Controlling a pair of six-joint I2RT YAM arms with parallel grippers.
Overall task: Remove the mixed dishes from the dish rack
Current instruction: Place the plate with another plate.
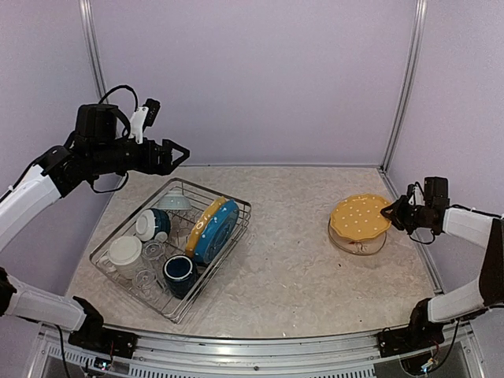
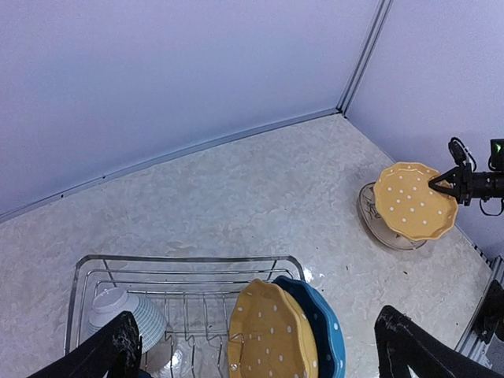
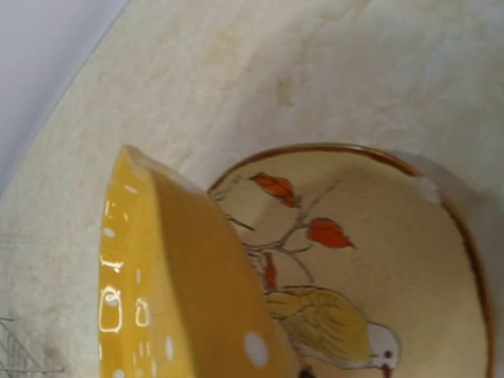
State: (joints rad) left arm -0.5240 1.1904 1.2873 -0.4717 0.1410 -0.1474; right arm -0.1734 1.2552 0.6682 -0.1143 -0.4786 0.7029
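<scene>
Nearest my arm bases, the dish rack point(image 1: 211, 268) sits on the left half of the table point(image 1: 299, 268), set at an angle. Contents, near end first: navy mug point(image 1: 179, 273) upright, clear glasses point(image 1: 146, 279) beside it, cream mug point(image 1: 124, 252) against the left wall, then a white and navy mug lying on its side. A yellow dotted plate point(image 1: 201, 228) and a blue dotted plate point(image 1: 218, 232) stand on edge together along the right side; a small pale ribbed bowl point(image 1: 173, 201) is at the far end. The left gripper point(image 1: 178, 160) hangs above that far end, jaws spread wide, holding nothing. Across the table, well apart from the rack, the right gripper point(image 1: 391, 211) pinches the rim of a second yellow plate point(image 1: 360, 218), tilted over the cream plate point(image 1: 358, 244) with its painted bird. I cannot tell whether the two plates touch.
</scene>
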